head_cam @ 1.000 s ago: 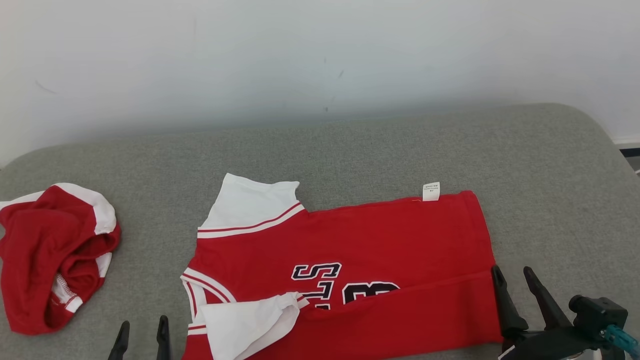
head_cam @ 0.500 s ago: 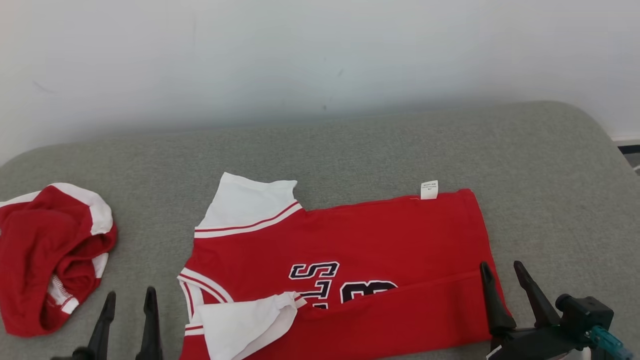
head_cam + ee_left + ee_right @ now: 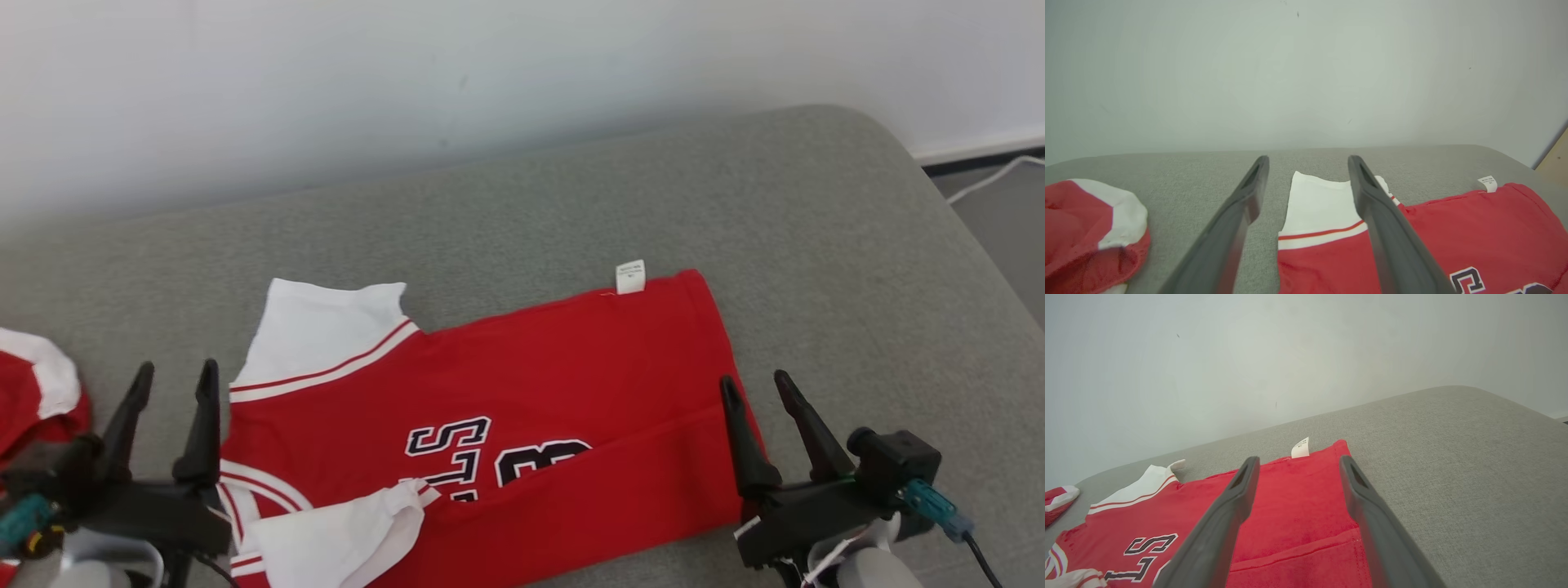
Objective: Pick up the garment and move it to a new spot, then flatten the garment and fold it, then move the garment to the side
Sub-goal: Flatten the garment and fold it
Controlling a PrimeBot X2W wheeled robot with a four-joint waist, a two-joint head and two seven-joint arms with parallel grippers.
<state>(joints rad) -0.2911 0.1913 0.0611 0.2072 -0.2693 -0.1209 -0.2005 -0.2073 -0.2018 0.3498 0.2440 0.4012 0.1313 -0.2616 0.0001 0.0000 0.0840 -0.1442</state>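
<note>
Garment (image 3: pixel 531 367) lettering (image 3: pixel 451 438) half hidden under its folded-up lower edge.

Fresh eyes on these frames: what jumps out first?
The red jersey with white sleeves and black lettering lies spread across the middle of the grey cushion, its near sleeve rumpled. The left pincer and right pincer flank it, one at each end, both open and empty. A second red-and-white garment lies crumpled at the far left edge.
</note>
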